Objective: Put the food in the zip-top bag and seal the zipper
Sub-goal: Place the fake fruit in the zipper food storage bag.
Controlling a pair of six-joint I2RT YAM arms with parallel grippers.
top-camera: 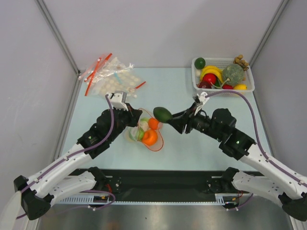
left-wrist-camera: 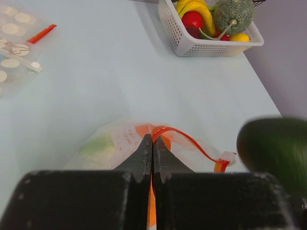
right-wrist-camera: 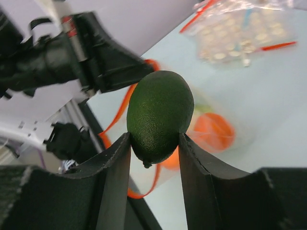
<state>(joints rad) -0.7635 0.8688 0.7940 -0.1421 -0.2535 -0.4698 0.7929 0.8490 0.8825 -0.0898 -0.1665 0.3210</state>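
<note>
The left tool [top-camera: 139, 119] is closed. In the left wrist view its two fingers [left-wrist-camera: 144, 158] press together on the thin red-orange zipper strip [left-wrist-camera: 184, 139] and pinch the rim of the clear floppy plastic zip-top bag [top-camera: 130, 136]. The bag lies on the pale blue desk [top-camera: 192, 143] near the middle, between the two arms. Its strip makes an open loop on the side that faces the right arm, and a small white slider [left-wrist-camera: 228, 156] sits at the far end of this strip. Inside the bag are two orange round toy fruits [top-camera: 149, 138] and a pale green piece [top-camera: 139, 133], close together.

The right tool [top-camera: 169, 117] grips a dark green oval toy fruit [top-camera: 162, 114]. In the right wrist view the two fingers [right-wrist-camera: 115, 163] hold its lower half, one on each side. From above, this fruit is at the far right edge of the bag, just beside the upper orange fruit. How high it is over the rim I cannot tell.

A white plastic basket [top-camera: 196, 79] with more toy food stands at the far right corner of the desk, well apart from the bag. Crinkled clear bags with pale round discs [top-camera: 112, 76] lie at the far left corner. Bare desk surface lies between the bag and the basket, and also to the right of the bag, under the right arm. The left forearm crosses the desk left of the bag.
</note>
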